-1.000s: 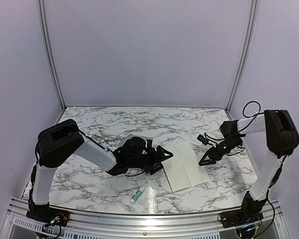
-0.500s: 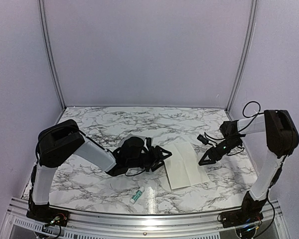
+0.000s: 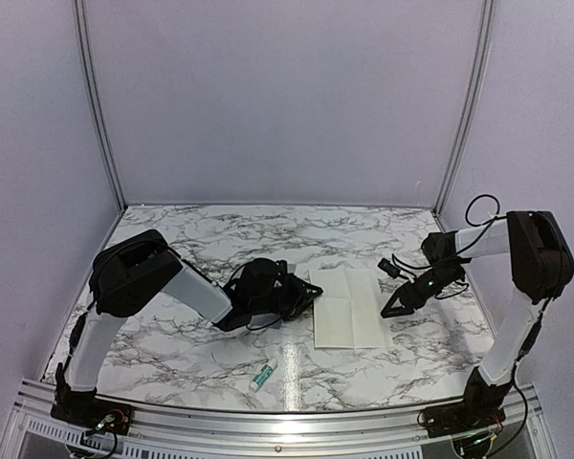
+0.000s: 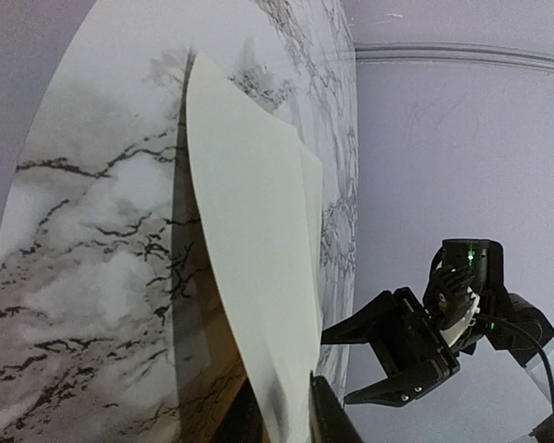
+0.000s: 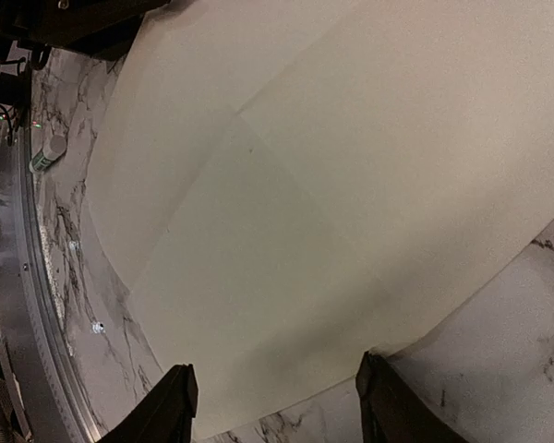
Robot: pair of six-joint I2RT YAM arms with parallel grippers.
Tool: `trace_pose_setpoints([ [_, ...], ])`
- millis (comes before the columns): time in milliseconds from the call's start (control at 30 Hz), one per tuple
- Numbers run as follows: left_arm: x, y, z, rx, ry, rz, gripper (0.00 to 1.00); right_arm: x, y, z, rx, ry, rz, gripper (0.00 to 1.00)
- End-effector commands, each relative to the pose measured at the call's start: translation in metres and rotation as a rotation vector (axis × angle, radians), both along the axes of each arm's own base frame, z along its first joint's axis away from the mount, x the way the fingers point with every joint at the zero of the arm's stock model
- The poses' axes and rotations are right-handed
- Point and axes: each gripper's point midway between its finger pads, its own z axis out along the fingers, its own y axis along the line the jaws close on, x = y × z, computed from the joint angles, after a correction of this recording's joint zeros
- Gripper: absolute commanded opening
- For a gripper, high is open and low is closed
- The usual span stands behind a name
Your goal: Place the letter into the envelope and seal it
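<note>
The letter (image 3: 349, 308), an off-white creased sheet, lies on the marble table right of centre. My left gripper (image 3: 306, 292) is shut on its left edge. In the left wrist view the letter (image 4: 249, 231) rises in a curve from between the fingers (image 4: 325, 420). My right gripper (image 3: 390, 308) stands open at the sheet's right edge. In the right wrist view its fingers (image 5: 177, 399) stand on either side of the near edge of the letter (image 5: 332, 166), holding nothing. I cannot make out the envelope; the left arm covers the place beside the letter.
A small green-and-white tube (image 3: 261, 376) lies near the front of the table, also seen as the tube (image 5: 46, 152) in the right wrist view. A metal rail (image 3: 287, 421) runs along the near edge. Plain walls close in the back and sides.
My left gripper has closed on the letter's left edge. The sheet has turned to lie squarer to the table. The right gripper has barely moved.
</note>
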Motion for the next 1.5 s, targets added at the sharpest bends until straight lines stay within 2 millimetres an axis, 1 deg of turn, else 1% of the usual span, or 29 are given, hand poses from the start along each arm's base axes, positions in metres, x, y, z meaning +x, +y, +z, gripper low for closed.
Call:
trace_pose_setpoints([
  [0, 0.001, -0.009, 0.017, -0.031, -0.057, -0.031, 0.15, -0.007, 0.000, -0.012, -0.032, 0.029, 0.011, 0.58],
  [200, -0.001, -0.013, 0.037, -0.033, -0.138, -0.075, 0.04, -0.007, 0.001, -0.009, -0.018, 0.030, 0.015, 0.58],
  [267, -0.002, -0.015, 0.045, -0.035, -0.170, -0.091, 0.00, -0.006, 0.001, -0.003, -0.008, 0.018, 0.016, 0.57],
  [367, -0.005, -0.016, 0.057, -0.048, -0.195, -0.111, 0.00, 0.002, -0.005, 0.013, -0.004, -0.039, 0.012, 0.58],
  [467, -0.012, -0.019, 0.073, -0.062, -0.233, -0.141, 0.00, 0.017, -0.019, 0.039, 0.000, -0.132, -0.025, 0.59],
  [500, -0.015, -0.020, 0.078, -0.065, -0.247, -0.154, 0.00, 0.019, -0.021, 0.048, -0.004, -0.160, -0.022, 0.60],
  [533, -0.017, -0.020, 0.084, -0.066, -0.262, -0.164, 0.00, 0.024, -0.031, 0.056, -0.012, -0.188, -0.044, 0.61],
  [600, -0.022, -0.020, 0.096, -0.070, -0.296, -0.185, 0.00, 0.027, -0.034, 0.075, -0.024, -0.249, -0.031, 0.62],
  [733, -0.030, -0.017, 0.116, -0.064, -0.355, -0.223, 0.00, 0.029, -0.031, 0.117, -0.007, -0.350, 0.001, 0.67],
  [867, -0.040, -0.013, 0.129, -0.018, -0.409, -0.269, 0.00, 0.032, -0.027, 0.166, 0.027, -0.463, 0.011, 0.77],
  [900, -0.043, -0.011, 0.137, -0.008, -0.425, -0.283, 0.00, 0.033, -0.027, 0.176, 0.032, -0.488, 0.003, 0.80],
  [933, -0.047, -0.009, 0.140, 0.011, -0.436, -0.300, 0.00, 0.034, -0.026, 0.187, 0.035, -0.518, -0.007, 0.84],
  [967, -0.049, -0.006, 0.143, 0.035, -0.450, -0.315, 0.00, 0.036, -0.027, 0.197, 0.033, -0.547, -0.021, 0.93],
  [1000, -0.052, -0.004, 0.146, 0.061, -0.462, -0.329, 0.00, 0.040, -0.028, 0.206, 0.029, -0.590, -0.038, 0.98],
  [1033, -0.054, -0.001, 0.149, 0.091, -0.470, -0.344, 0.00, 0.044, -0.029, 0.215, 0.019, -0.624, -0.058, 0.98],
  [1133, -0.063, 0.006, 0.165, 0.155, -0.477, -0.393, 0.00, 0.047, -0.030, 0.243, 0.032, -0.708, -0.098, 0.98],
  [1267, -0.081, 0.012, 0.193, 0.239, -0.515, -0.520, 0.00, 0.033, -0.015, 0.279, 0.125, -0.775, 0.010, 0.98],
  [1300, -0.085, 0.015, 0.196, 0.270, -0.535, -0.562, 0.00, 0.029, -0.011, 0.286, 0.154, -0.780, 0.044, 0.96],
  [1333, -0.090, 0.018, 0.199, 0.295, -0.576, -0.603, 0.00, 0.026, -0.006, 0.291, 0.176, -0.782, 0.076, 0.92],
  [1400, -0.102, 0.025, 0.203, 0.314, -0.634, -0.676, 0.00, 0.018, 0.001, 0.288, 0.218, -0.752, 0.130, 0.83],
  [1433, -0.109, 0.028, 0.205, 0.316, -0.674, -0.716, 0.00, 0.009, 0.011, 0.283, 0.245, -0.732, 0.179, 0.79],
  [1467, -0.114, 0.032, 0.204, 0.328, -0.709, -0.747, 0.00, 0.003, 0.017, 0.278, 0.257, -0.718, 0.207, 0.76],
])
